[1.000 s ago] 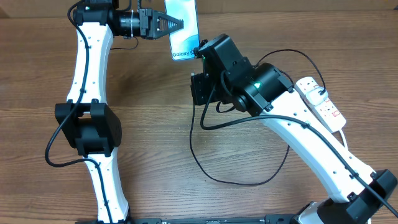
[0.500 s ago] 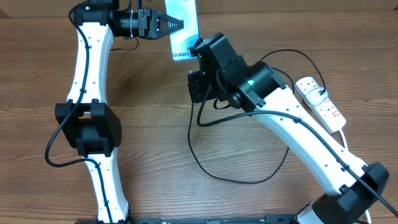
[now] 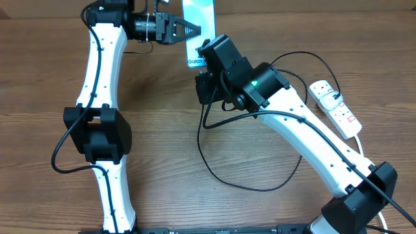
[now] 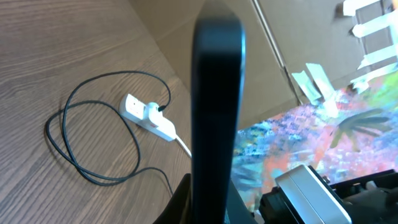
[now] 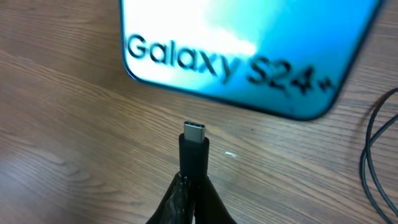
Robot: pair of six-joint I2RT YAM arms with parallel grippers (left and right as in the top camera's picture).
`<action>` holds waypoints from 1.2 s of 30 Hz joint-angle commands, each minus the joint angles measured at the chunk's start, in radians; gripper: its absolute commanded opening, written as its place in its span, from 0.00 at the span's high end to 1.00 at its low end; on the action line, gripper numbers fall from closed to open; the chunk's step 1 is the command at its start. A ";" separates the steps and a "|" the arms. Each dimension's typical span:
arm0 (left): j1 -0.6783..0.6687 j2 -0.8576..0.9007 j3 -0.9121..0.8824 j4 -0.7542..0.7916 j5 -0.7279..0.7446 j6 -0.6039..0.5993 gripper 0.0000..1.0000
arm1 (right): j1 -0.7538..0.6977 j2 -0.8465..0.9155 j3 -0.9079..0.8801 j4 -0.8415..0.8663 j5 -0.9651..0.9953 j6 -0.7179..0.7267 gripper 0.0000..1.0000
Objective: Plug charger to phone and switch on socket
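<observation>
My left gripper is shut on the phone at the table's far edge, gripping its left side. In the left wrist view the phone shows edge-on as a dark bar rising from between the fingers of the left gripper. My right gripper is shut on the charger's black plug, metal tip pointing at the phone's bottom edge with a small gap. The charger cable loops over the table to the socket at the right.
The white socket with the black cable loop lies on the wooden table. Cardboard and a colourful sheet stand beyond the table's far edge. The right arm spans the right half of the table.
The left arm has shifted the phone a little to the right. The right wrist has moved slightly down and toward the far edge, bringing the plug closer to the phone's bottom edge.
</observation>
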 commanded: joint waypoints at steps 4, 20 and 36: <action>-0.013 -0.032 0.024 0.000 0.026 0.026 0.96 | -0.001 0.010 0.009 0.004 0.039 -0.011 0.96; -0.007 -0.032 0.024 0.000 0.034 0.019 0.96 | -0.001 0.010 0.009 0.002 0.090 -0.011 0.96; -0.007 -0.032 0.024 0.000 0.075 0.020 0.96 | -0.001 0.010 0.009 0.023 0.098 -0.011 0.96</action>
